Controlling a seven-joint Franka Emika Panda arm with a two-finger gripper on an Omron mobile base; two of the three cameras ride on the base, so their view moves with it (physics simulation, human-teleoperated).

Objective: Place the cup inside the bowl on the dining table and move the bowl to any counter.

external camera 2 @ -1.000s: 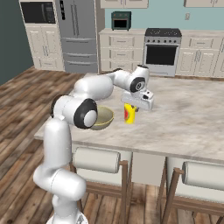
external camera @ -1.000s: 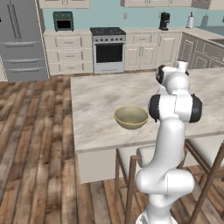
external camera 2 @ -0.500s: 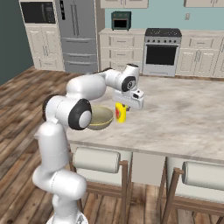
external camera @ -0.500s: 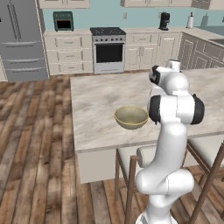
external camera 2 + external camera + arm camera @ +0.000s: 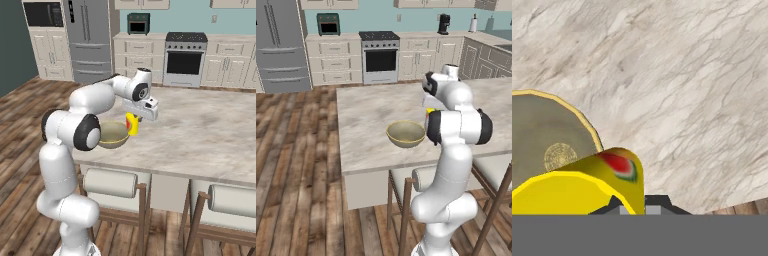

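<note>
We have the cup [image 5: 132, 124] clamped in our gripper [image 5: 134, 129], the fingers shut on its rim, and it hangs clear of the dining table [image 5: 210, 130] just beside the bowl [image 5: 113, 135]. In the hand view the cup [image 5: 587, 182] sits right at the fingertips, its mouth towards the camera and its red patch in plain sight, with the bowl [image 5: 547, 137] spreading out past it on that view's left.

That is the relation the coming move turns on: the bowl's rim lies next to the cup, and the hollow is a short way further, towards the table's near-left corner. The cup's long axis looks tilted off upright (how far we cannot tell), so we judge it wants carrying over the rim before the fingers part.

From the left base view the bowl [image 5: 406, 133] rests on the table [image 5: 371, 110] near its front edge, with a sliver of the yellow cup [image 5: 429, 111] behind our arm.

Against a second ago, the hand has swung the cup along the table towards the bowl; then it hung well apart from the rim, now it is close by. The bowl has not shifted.
</note>
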